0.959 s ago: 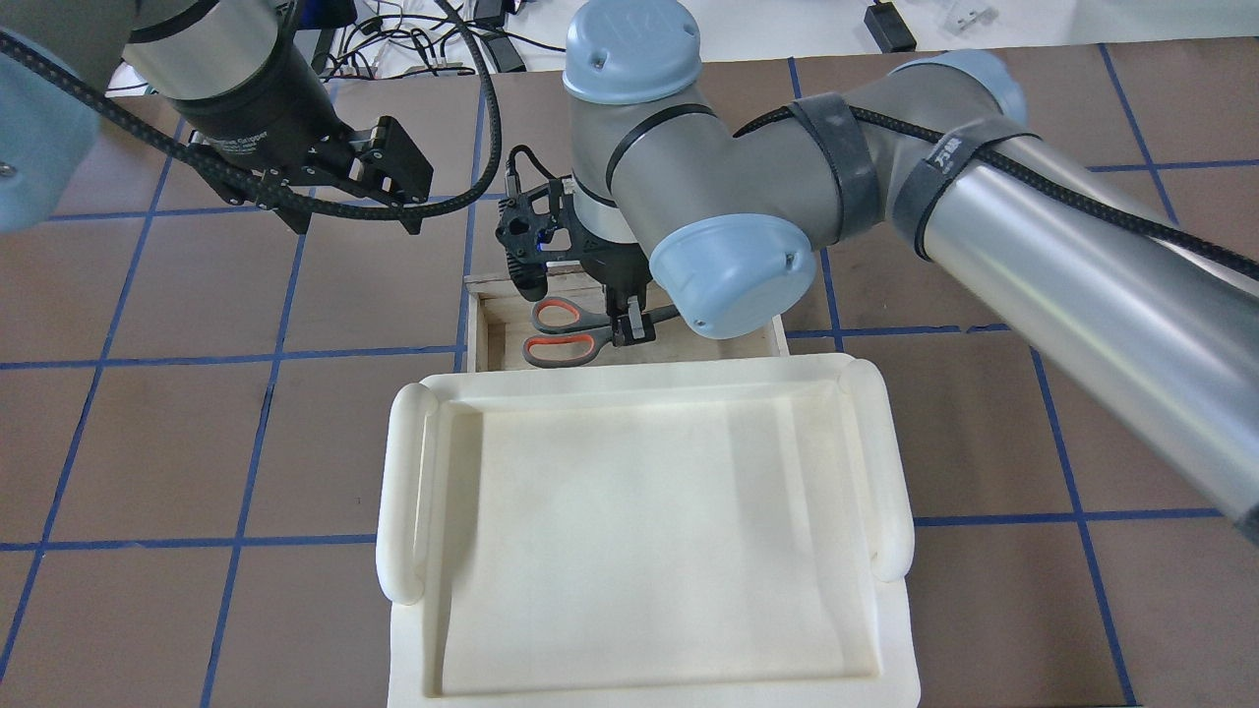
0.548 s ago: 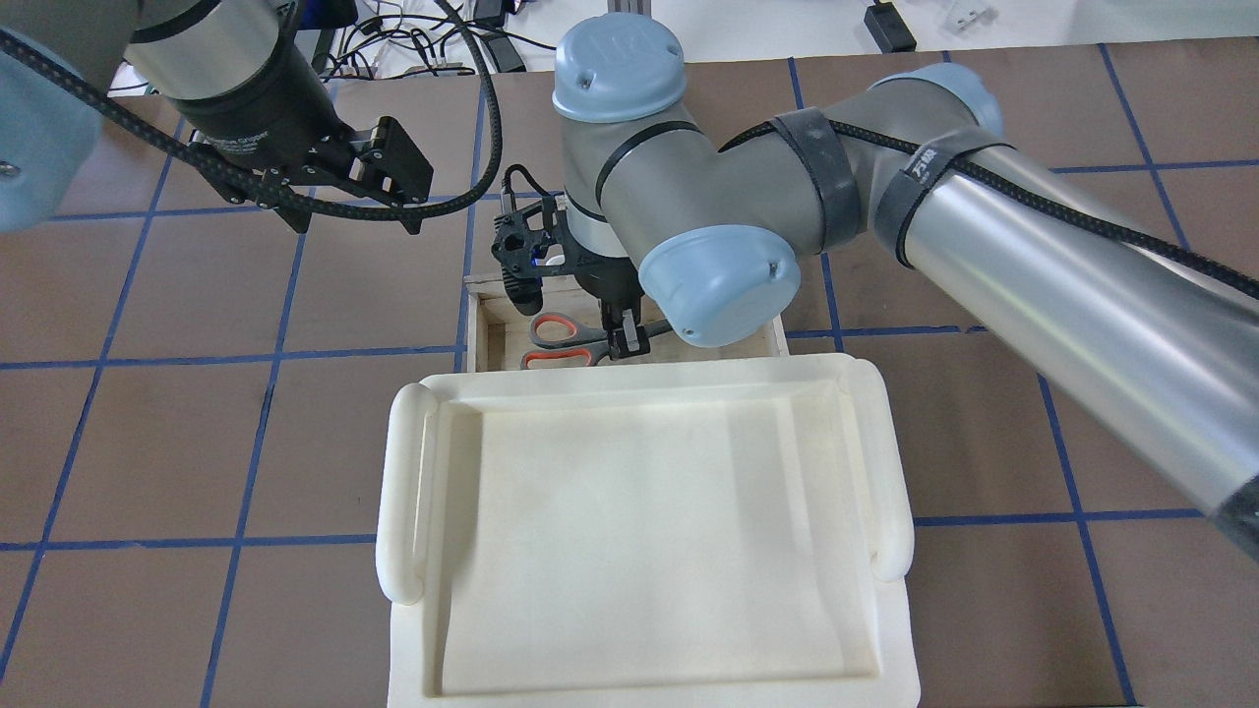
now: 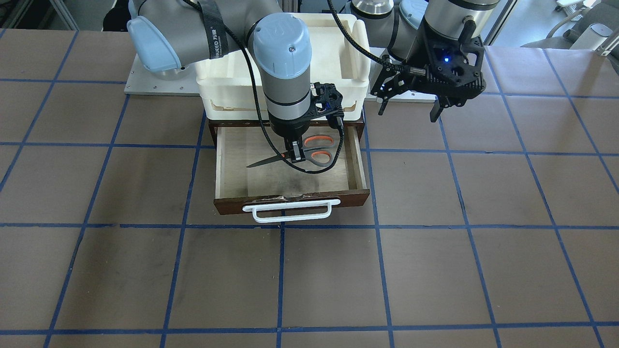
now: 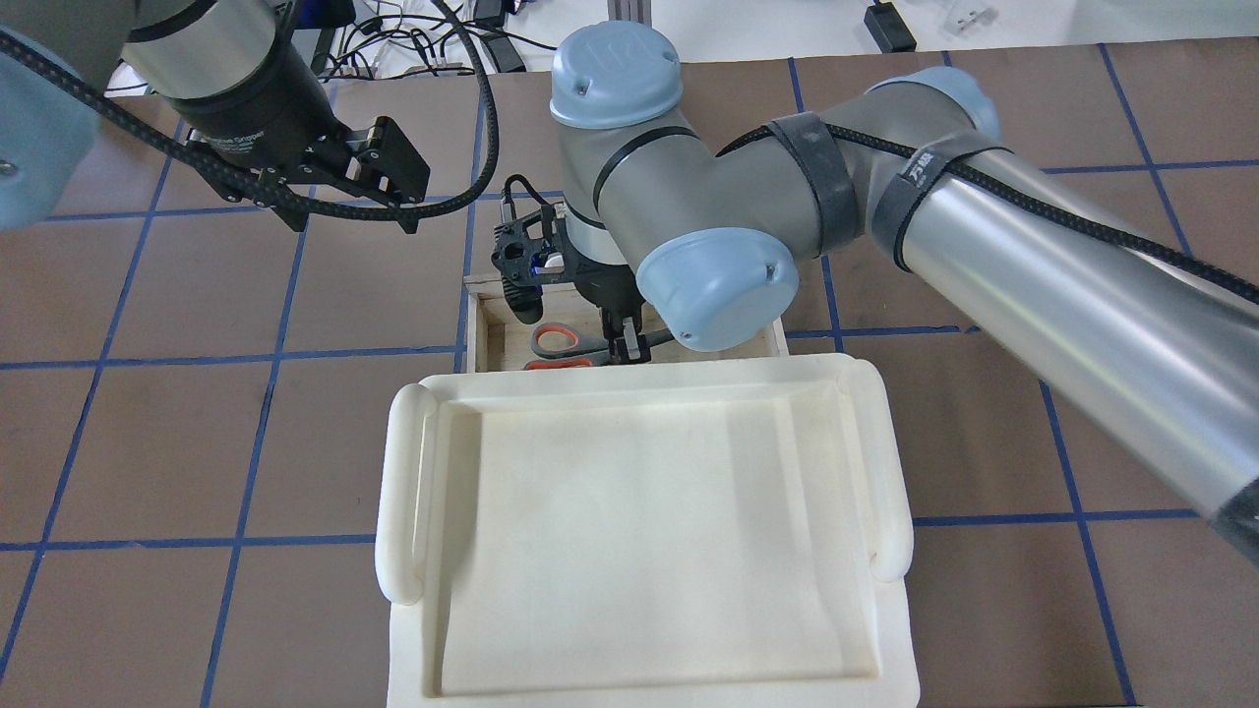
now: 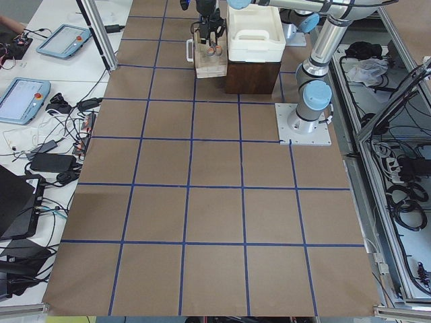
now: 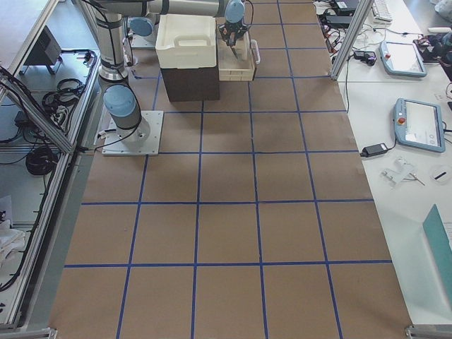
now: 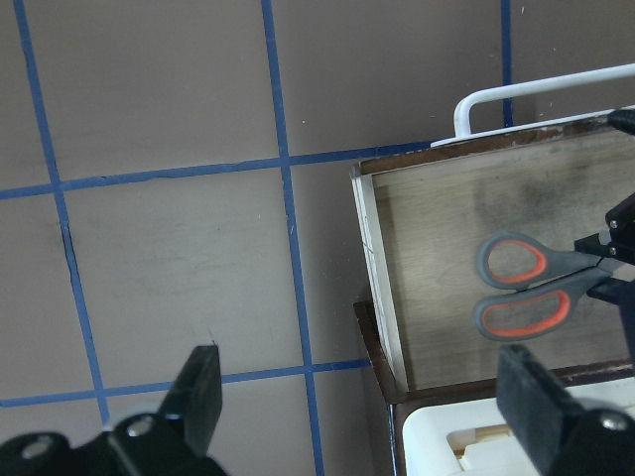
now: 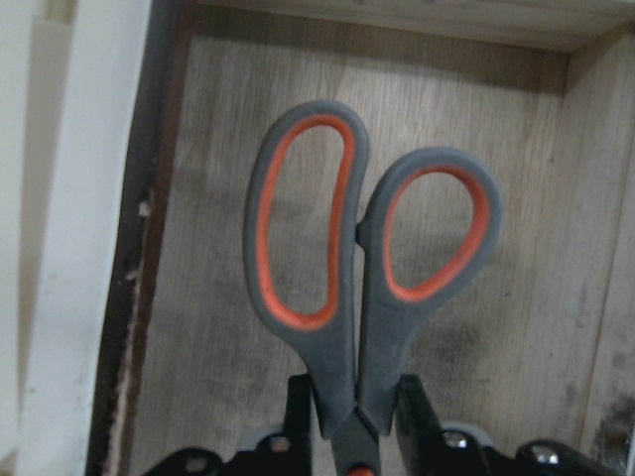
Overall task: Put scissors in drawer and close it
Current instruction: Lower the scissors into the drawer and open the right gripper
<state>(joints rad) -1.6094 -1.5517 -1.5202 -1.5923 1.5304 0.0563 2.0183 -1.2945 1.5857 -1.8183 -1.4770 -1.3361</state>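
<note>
The scissors [image 3: 319,150], grey handles lined orange-red, are held inside the open drawer [image 3: 271,181], low over its pale plywood floor. My right gripper [image 3: 295,153] is shut on the scissors near the pivot. The blades point toward the drawer's side wall and the handles [image 8: 367,268] stick out past the fingers [image 8: 422,416]. In the overhead view the scissors [image 4: 561,341] are partly hidden behind the tray's rim. My left gripper [image 3: 408,108] is open and empty, hovering beside the drawer; its wrist view shows the scissors [image 7: 521,288] and the drawer wall [image 7: 375,258].
A cream-white plastic tray [image 4: 408,492] sits on top of the dark cabinet, above the drawer's back. The drawer's white bar handle [image 3: 290,210] faces away from me, below the chipped front edge. Brown table with blue grid lines lies all around.
My right gripper has moved down and toward the tray with the scissors, so one handle loop is now partly hidden behind the tray's rim. The left arm has not moved.
</note>
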